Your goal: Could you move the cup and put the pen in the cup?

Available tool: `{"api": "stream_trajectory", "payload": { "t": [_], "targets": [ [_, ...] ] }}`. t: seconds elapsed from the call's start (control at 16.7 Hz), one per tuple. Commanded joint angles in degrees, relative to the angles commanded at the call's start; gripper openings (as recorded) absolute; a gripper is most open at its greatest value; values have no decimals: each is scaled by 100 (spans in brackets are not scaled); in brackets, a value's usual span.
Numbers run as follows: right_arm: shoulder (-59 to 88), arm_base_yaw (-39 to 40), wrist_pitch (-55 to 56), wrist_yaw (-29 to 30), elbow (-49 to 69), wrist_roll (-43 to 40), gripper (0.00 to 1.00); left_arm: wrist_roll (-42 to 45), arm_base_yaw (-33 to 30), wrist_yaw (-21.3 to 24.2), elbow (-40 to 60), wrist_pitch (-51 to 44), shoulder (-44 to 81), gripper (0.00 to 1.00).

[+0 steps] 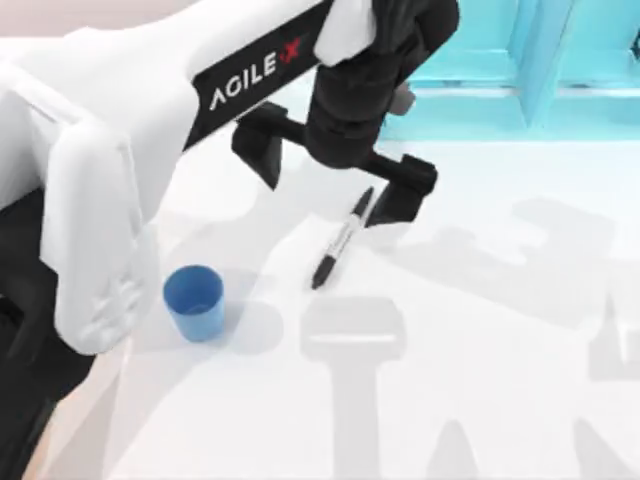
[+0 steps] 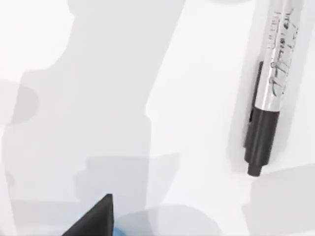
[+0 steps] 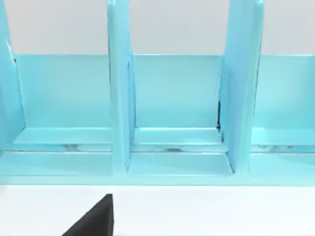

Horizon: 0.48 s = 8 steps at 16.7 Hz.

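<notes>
Round tapered cup point(image 1: 195, 301), slim pen point(image 1: 339, 243)

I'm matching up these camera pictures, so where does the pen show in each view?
Top view: the pen lies on the white table, middle, right of the cup, under the left tool.
Left wrist view: pen lying flat on the table.
Right wrist view: not in it.
Shared landmark: the white tabletop.

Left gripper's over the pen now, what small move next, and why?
Probably lower the left gripper straight down: its fingers are spread above the pen's upper end, the pen lies flat on the table, and the cup stands apart, empty.
</notes>
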Motion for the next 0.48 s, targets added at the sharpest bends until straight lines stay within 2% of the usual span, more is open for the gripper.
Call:
{"api": "stream_trajectory", "payload": {
  "t": [0.18, 0.48],
  "targets": [
    [0, 0, 0, 0, 0, 0, 100, 329, -196, -146, 428, 234, 537, 100],
    [0, 0, 0, 0, 0, 0, 100, 364, -192, -154, 462, 257, 600, 100]
  ]
}}
